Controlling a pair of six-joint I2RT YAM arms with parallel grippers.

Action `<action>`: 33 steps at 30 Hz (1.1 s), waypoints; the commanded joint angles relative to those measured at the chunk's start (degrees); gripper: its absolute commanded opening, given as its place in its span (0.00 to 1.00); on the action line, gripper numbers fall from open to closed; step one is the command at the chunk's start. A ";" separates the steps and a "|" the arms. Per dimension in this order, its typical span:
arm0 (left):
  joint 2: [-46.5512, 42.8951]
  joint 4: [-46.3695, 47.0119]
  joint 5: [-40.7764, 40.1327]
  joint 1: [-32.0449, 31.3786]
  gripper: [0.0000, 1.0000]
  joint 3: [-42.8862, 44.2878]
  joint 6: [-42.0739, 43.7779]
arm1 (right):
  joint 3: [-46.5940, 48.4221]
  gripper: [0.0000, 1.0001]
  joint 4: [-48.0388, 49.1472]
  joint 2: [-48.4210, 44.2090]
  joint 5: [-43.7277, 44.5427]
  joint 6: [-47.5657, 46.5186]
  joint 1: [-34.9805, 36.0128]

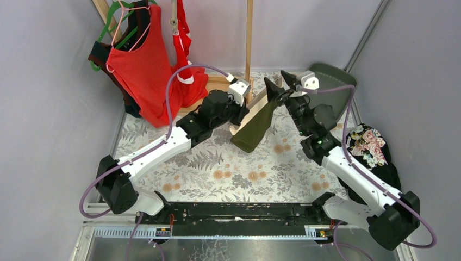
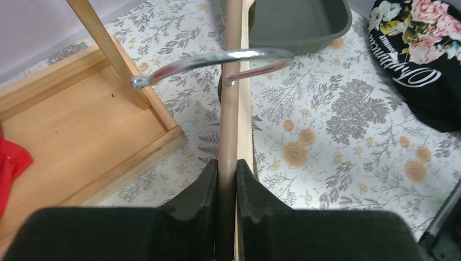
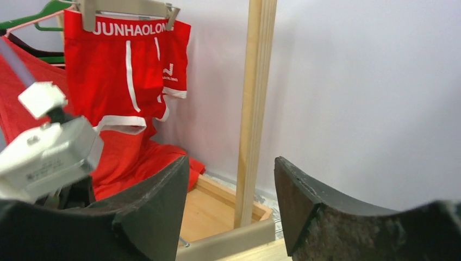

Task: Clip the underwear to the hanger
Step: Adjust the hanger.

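Reference: the upright wooden rack post [image 1: 249, 38].

Left of the post, the red briefs [image 3: 125, 70] hang clipped by the waistband, high on the rack.

Just in front of the post's foot, the left claw [image 2: 226, 169] is clamped on the bar of a wooden hanger [image 2: 230, 109]. The metal hook [image 2: 217, 58] is at the middle of the bar.

Nearer than the post and slightly right of it, the olive green briefs [image 1: 254, 128] hang above the counter [image 1: 217, 163] along that bar. The long axis slants from far-right to near-left. Whether any clip holds them cannot be told.

Right of the post, the right claw [image 3: 231, 168] stands apart, holding nothing.

Handling: light, soft, limp fabric — expect sag and folding. Grip the waistband near a corner — likely the firmest edge.
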 commanded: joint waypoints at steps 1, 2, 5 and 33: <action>-1.61 2.25 0.68 0.46 0.00 -1.10 7.59 | 10.68 0.69 -22.67 -1.17 3.52 0.75 0.10; -1.97 2.19 0.89 0.39 0.00 -1.32 8.97 | 12.81 0.72 -26.40 -0.89 2.73 0.56 0.06; -2.89 1.53 2.35 0.73 0.00 -1.43 13.47 | 16.47 0.74 -33.79 -0.80 1.25 0.11 0.01; 11.02 -31.89 43.87 13.41 0.00 22.80 40.93 | 19.88 0.76 -45.16 4.22 -36.03 2.33 -13.57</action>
